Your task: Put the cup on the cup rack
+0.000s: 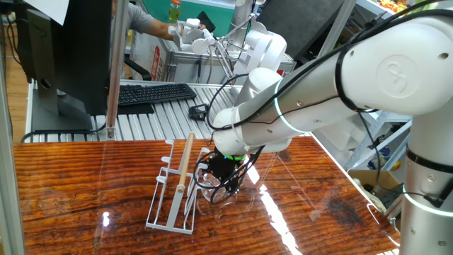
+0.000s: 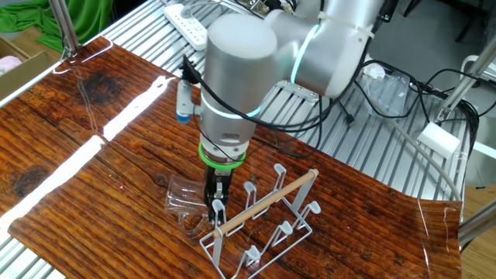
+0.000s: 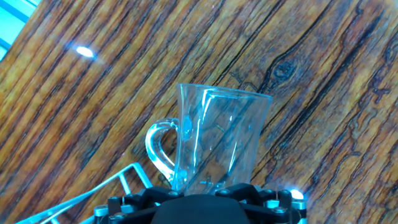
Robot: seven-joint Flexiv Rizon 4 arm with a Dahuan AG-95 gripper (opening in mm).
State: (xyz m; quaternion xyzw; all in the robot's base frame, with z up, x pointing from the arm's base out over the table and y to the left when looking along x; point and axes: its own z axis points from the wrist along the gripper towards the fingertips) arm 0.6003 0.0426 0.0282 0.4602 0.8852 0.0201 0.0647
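Jaws of the black two-finger gripper (image 2: 215,208) stand spread as wide as they go, pointing straight down at the tabletop, with the clear glass cup (image 3: 219,140) lying on its side just beneath and ahead of them. Seen from the hand view, the cup stretches away from the gripper body at the bottom edge, its curved handle (image 3: 159,144) sticking out to the left; whether the fingers actually touch the glass cannot be told, and nothing shows the cup lifted off the wood. From the other fixed view, the cup (image 2: 184,203) rests on the table at the foot of the gripper, on the side away from the cup rack (image 2: 267,225), with the gripper standing between the two. The white wire rack sits upright just beside the gripper, its short upturned pegs rising along both sides and its light wooden rod handle (image 2: 267,200) running across the top. In one fixed view the rack (image 1: 172,198) stands left of the gripper (image 1: 225,176), the cup (image 1: 212,190) a faint glint low down between them. A green ring marks the wrist above the gripper, and the white Flexiv arm (image 1: 333,85) bends in from the right. The dark-grained wooden table (image 1: 85,191) carries bright streaks of reflected light; behind it a black keyboard (image 1: 152,93) lies on a ribbed metal surface.
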